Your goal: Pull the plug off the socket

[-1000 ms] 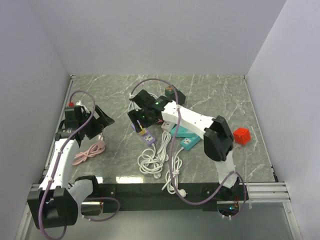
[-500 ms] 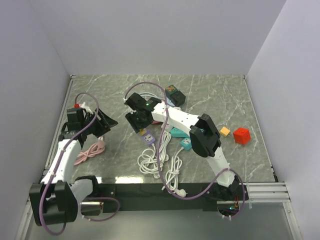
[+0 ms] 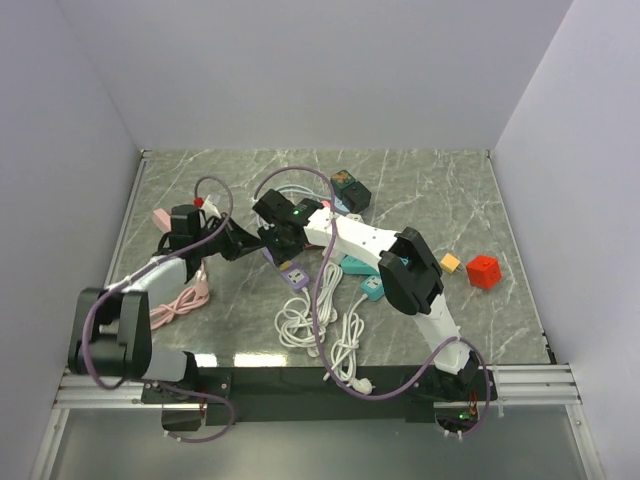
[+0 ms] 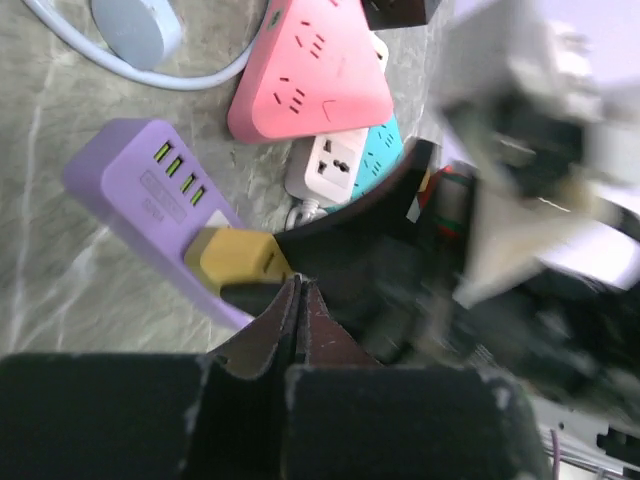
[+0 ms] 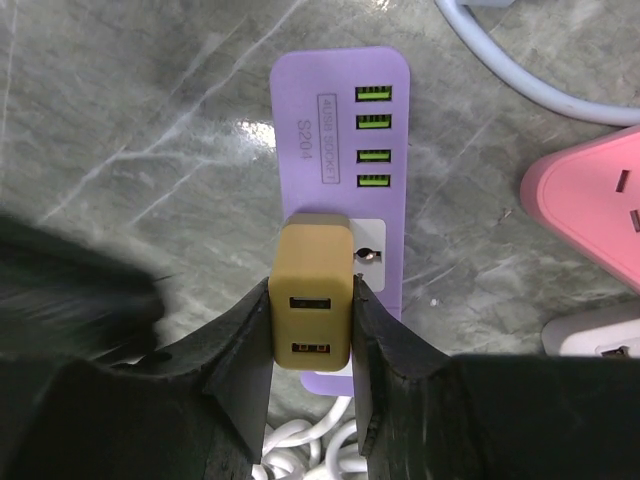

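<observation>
the grasp looks made; the pull has not begun. the right end effector (image 5: pixel 310 335) is clenched on the tan plug (image 5: pixel 312 285), which sits seated at the 6 o'clock end of the purple power strip (image 5: pixel 340 120). the left end effector (image 4: pixel 298 300) is clenched on nothing, with the plug still a little way off from its tips. the next move likely calls for a straight pull, with the strip pinned to the counter (image 5: pixel 120 120).

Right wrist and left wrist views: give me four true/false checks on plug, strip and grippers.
1. The right gripper is clamped on the tan plug. True.
2. The tan plug is already out of the purple strip. False: it sits in the strip's socket.
3. The left gripper holds the purple strip. False: it is shut on nothing, its tips still a little way off from the plug.
4. A pink strip lies beside the purple strip. True.
</observation>
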Controlling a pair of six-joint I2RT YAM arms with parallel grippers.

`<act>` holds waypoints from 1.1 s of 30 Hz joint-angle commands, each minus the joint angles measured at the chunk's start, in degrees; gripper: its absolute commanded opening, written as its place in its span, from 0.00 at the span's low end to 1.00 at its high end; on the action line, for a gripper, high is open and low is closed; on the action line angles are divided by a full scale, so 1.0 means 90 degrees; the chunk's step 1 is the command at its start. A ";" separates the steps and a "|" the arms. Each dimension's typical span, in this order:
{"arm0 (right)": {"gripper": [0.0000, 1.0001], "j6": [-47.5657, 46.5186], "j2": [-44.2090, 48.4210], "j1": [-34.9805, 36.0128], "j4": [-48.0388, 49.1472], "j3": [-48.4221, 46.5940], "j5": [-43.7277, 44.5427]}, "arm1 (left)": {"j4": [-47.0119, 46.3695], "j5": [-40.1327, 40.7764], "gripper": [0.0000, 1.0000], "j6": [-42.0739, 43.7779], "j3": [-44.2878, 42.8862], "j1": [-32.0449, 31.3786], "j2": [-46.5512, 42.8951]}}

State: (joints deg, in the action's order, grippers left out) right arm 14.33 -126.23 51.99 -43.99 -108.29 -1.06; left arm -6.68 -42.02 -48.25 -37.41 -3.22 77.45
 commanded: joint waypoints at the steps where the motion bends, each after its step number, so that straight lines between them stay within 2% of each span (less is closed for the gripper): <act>1: 0.00 0.0351 0.0217 0.0063 0.0288 0.0128 0.0001 | -0.1610 -0.0264 0.01 -0.0635 0.0269 -0.0101 0.0592; 7: 0.00 0.0527 0.0247 0.0064 0.0366 0.0138 0.0049 | -0.2051 -0.0019 0.01 -0.0714 0.0407 -0.0178 0.1491; 16: 0.00 0.0635 0.0296 0.0064 0.0473 0.0187 0.0069 | -0.2608 -0.0028 0.01 -0.0948 0.0495 -0.0510 0.1784; 20: 0.00 0.0683 0.0286 0.0064 0.0512 0.0128 0.0069 | -0.2112 0.0098 0.01 -0.0743 0.0338 -0.0628 0.2048; 24: 0.00 0.0722 0.0286 0.0064 0.0493 0.0079 0.0098 | -0.1292 0.0713 0.01 -0.0479 0.0240 -0.0638 0.2039; 33: 0.00 0.0771 0.0257 0.0064 0.0542 0.0040 0.0001 | -0.1103 0.0997 0.01 -0.0322 0.0299 -0.0765 0.2303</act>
State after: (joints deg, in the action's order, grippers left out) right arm 19.75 -125.82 52.01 -42.11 -107.28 -0.51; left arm -21.23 -35.46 -53.69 -35.29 -8.78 95.83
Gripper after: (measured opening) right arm 0.382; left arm 0.013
